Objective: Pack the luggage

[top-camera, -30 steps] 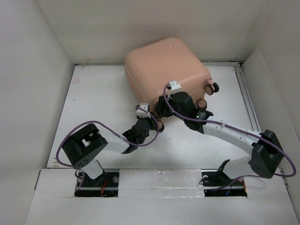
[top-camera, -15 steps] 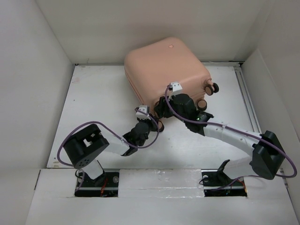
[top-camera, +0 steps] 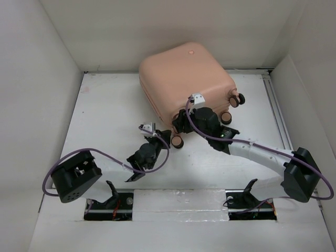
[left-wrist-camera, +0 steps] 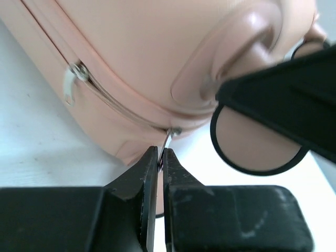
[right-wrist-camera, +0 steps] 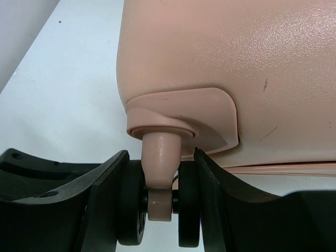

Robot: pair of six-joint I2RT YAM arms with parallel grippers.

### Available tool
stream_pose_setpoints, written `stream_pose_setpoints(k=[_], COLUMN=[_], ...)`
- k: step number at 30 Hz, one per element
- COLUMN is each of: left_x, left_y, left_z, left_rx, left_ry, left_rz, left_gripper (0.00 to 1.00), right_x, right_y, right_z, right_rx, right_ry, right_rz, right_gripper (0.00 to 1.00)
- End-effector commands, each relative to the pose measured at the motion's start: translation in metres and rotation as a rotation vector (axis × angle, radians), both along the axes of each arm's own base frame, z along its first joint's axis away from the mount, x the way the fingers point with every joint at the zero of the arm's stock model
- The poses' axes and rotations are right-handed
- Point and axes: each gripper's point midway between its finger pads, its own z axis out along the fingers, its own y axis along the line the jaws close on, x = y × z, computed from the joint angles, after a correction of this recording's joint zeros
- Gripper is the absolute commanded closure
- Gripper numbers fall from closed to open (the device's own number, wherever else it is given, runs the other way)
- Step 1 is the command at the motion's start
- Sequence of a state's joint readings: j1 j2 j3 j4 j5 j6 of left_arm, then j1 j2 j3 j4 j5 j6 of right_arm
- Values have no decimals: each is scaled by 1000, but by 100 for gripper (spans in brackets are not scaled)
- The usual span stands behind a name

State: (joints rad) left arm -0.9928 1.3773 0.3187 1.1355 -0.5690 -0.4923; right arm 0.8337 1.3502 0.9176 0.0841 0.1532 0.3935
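Observation:
The salmon-pink luggage (top-camera: 184, 79) lies closed on the white table at the back middle. My left gripper (top-camera: 160, 135) is at its near corner, and in the left wrist view (left-wrist-camera: 159, 152) it is shut on the thin metal zipper pull (left-wrist-camera: 167, 140) that hangs from the slider on the zip seam. My right gripper (top-camera: 179, 126) is just to the right of it. In the right wrist view (right-wrist-camera: 160, 155) it is shut on the corner caster wheel (right-wrist-camera: 160, 210), with one finger against each black wheel half. That wheel also shows in the left wrist view (left-wrist-camera: 252, 142).
A second, white zipper pull (left-wrist-camera: 69, 87) sits further along the seam. Two more caster wheels (top-camera: 235, 100) stick out on the luggage's right side. White walls enclose the table on the left, the back and the right (top-camera: 302, 79). The two grippers are close together.
My left arm has swung to the left and its gripper has risen a little at the luggage corner, closing further on the zipper pull. My right gripper has stayed on the caster.

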Motion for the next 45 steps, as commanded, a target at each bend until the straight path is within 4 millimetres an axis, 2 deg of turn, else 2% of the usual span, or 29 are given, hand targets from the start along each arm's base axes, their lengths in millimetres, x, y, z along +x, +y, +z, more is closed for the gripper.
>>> stream_pose_setpoints(k=[1, 3, 7, 13, 14, 15, 16, 17, 18, 19, 20, 21, 24, 25, 26, 27, 28, 31, 33, 35, 36, 38, 40, 42, 43, 44, 45], left_x=[14, 12, 10, 6, 3, 0, 0, -2, -4, -7, -8, -11, -7, -5, 0, 2, 7, 16, 23, 33, 35, 35, 36, 40, 41, 41, 44], left_y=[41, 52, 76, 94, 79, 72, 59, 42, 29, 18, 6, -7, -28, -32, -36, -38, -40, -46, -46, -38, -36, -33, -36, -26, -21, -17, -10], left_z=[21, 10, 11, 3, 10, 11, 25, 24, 20, 23, 30, 23, 33, 25, 32, 32, 27, 30, 22, 20, 29, 30, 32, 35, 46, 47, 53], left_rx=[-60, -30, -23, 47, 41, 36, 0, 21, 35, 47, 44, 64, 46, 65, 50, 61, 73, 92, 110, 103, 53, 18, -27, -79, -147, -174, -203], left_ry=[-49, -32, -38, -20, -41, -55, -78, -74, -63, -84, -102, -86, -112, -96, -108, -112, -102, -114, -99, -90, -101, -109, -112, -109, -133, -139, -152], left_rz=[183, 196, 254, 310, 215, 166, 118, 33, -15, -58, -93, -136, -193, -194, -183, -183, -165, -142, -112, -28, -2, 11, 12, 81, 106, 126, 167], left_gripper=[100, 100, 100, 100, 100, 100, 100, 100, 96, 88, 73, 69, 55, 54, 53, 51, 51, 50, 52, 56, 58, 58, 59, 65, 68, 72, 76], right_x=[-40, -41, -33, -27, -28, -28, -28, -28, -29, -29, -30, -31, -31, -31, -32, -31, -33, -39, -42, -51, -53, -59, -66, -71, -76, -77, -79], right_y=[24, 23, 15, 7, 8, 8, 8, 8, 9, 9, 11, 12, 15, 15, 17, 18, 19, 25, 27, 33, 35, 38, 42, 45, 48, 49, 51], right_z=[13, 8, 12, 11, 12, 12, 12, 12, 12, 12, 16, 16, 17, 17, 21, 18, 18, 20, 23, 30, 32, 40, 38, 38, 38, 32, 35], right_rx=[52, 45, 54, 59, 61, 61, 61, 61, 63, 63, 72, 74, 76, 76, 84, 78, 81, 88, 100, 121, 131, 158, 168, 170, 176, 179, 188], right_ry=[17, 23, 18, 23, 25, 25, 25, 25, 27, 27, 23, 25, 28, 28, 24, 31, 33, 27, 23, 18, 14, 9, 20, 24, 32, 51, 46], right_rz=[174, 174, 151, 139, 147, 148, 148, 148, 156, 156, 167, 175, 185, 186, 196, 196, 206, 247, 268, 317, 336, 365, 391, 413, 423, 427, 441], right_gripper=[100, 100, 100, 100, 100, 100, 100, 100, 100, 100, 100, 100, 100, 100, 100, 100, 100, 100, 100, 100, 100, 100, 100, 100, 100, 100, 100])
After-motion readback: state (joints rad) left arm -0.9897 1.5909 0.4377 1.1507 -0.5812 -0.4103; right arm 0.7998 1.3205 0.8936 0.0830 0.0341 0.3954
